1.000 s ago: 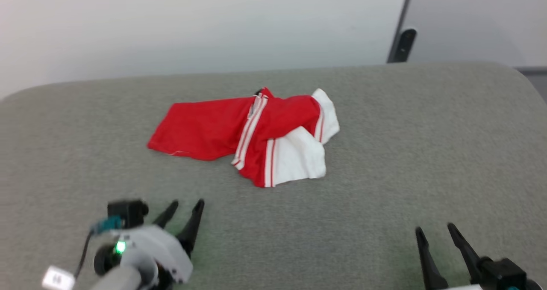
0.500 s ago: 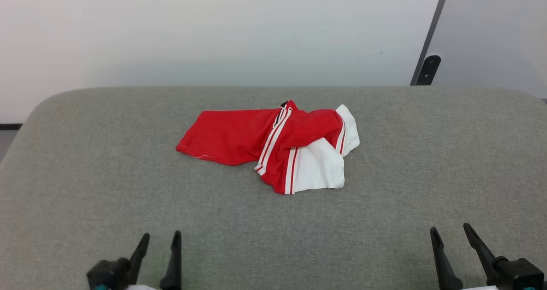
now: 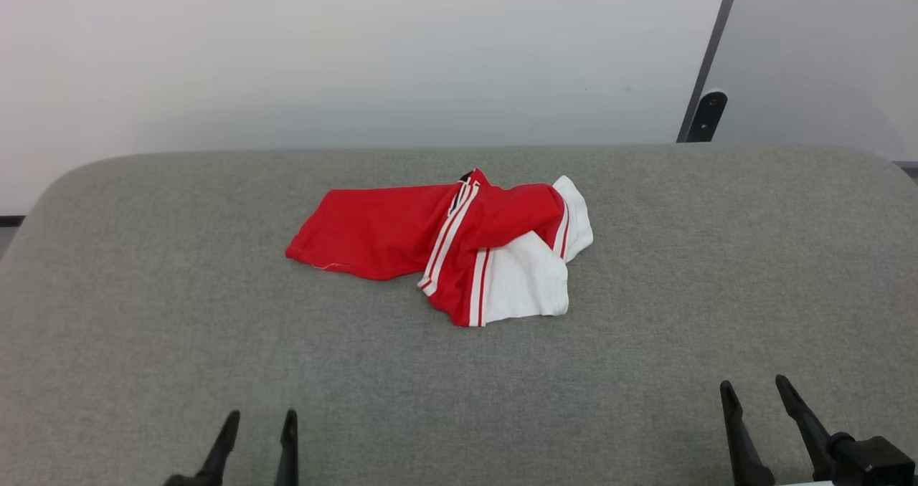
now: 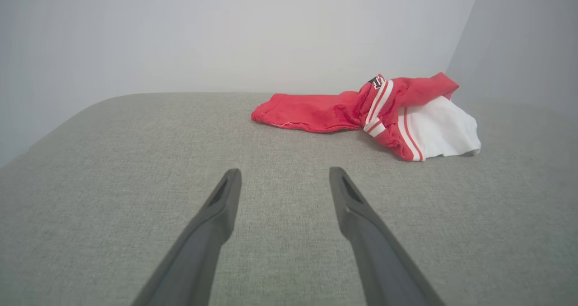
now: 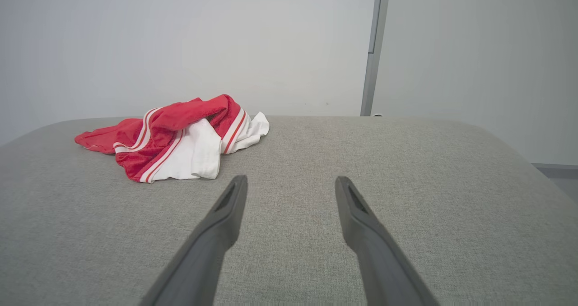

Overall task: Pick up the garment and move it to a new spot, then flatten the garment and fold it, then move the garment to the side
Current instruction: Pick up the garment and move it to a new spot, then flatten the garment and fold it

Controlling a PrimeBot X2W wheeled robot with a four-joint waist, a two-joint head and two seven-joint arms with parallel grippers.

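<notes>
**A:** Grey woven fabric covers the whole surface (image 3: pixel 129 299), which is rounded at its far corners. What is at the left?

**B:** The left gripper (image 3: pixel 260 416), low in the head view. Its two dark fingers (image 4: pixel 216 215) stand spread apart with bare fabric showing between them, and they hold nothing.

**A:** And toward the middle?

**B:** The garment (image 3: pixel 373 231) lies crumpled on the surface, roughly midway across and nearer the far edge, well apart from both grippers. Its left part is a fairly flat red panel. To the right of that, a band of white stripes runs down across it. The red then bunches into a ridge with a small black bit at its top. White cloth edged with red stripes spreads out at the right and near side.

**A:** How does it sit from the wrists?

**B:** From the left wrist it is ahead and to the right. From the right wrist it is ahead and to the left.

**A:** And the right side?

**B:** The right gripper (image 3: pixel 753 386) is at the lower right. Its jaws are parted wide and empty over bare fabric. Past the far right corner, a dark bracket (image 3: pixel 705 115) sits at the foot of a dark strip (image 3: pixel 719 31) that runs up the pale wall (image 3: pixel 358 56).
</notes>
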